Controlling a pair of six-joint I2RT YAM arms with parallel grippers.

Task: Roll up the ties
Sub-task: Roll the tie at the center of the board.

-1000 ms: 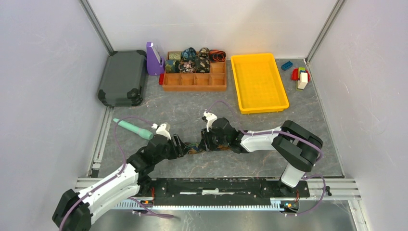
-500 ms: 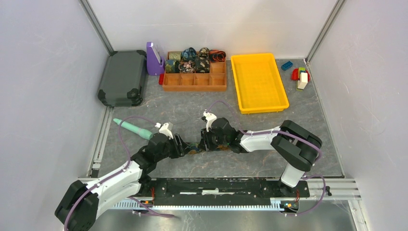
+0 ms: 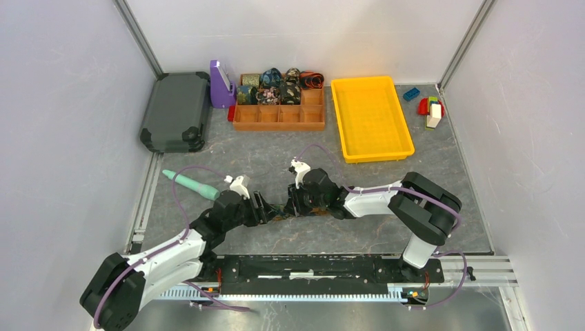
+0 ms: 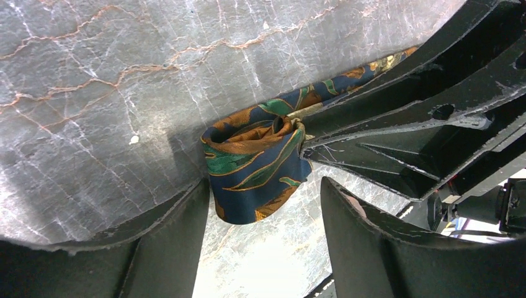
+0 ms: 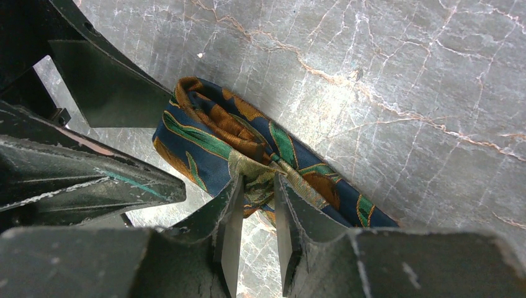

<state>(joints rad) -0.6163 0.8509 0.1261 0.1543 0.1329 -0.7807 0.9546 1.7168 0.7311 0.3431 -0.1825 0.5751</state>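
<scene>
Centre of top view: tie (image 3: 279, 212) partly coiled, tail not yet rolled. right gripper (image 5: 254, 186) pinches the coil's core; left gripper (image 4: 263, 186) spread wide astride it. finished coils (image 3: 270, 86) (several) sit in organizer (image 3: 279, 117), upper centre.

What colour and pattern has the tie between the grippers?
The tie is navy with green and orange leaves; best in left wrist view.

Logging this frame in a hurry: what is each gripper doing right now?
Left gripper: open, straddling the coiled navy, green and orange patterned fabric tie.
Right gripper: shut on that tie.
</scene>
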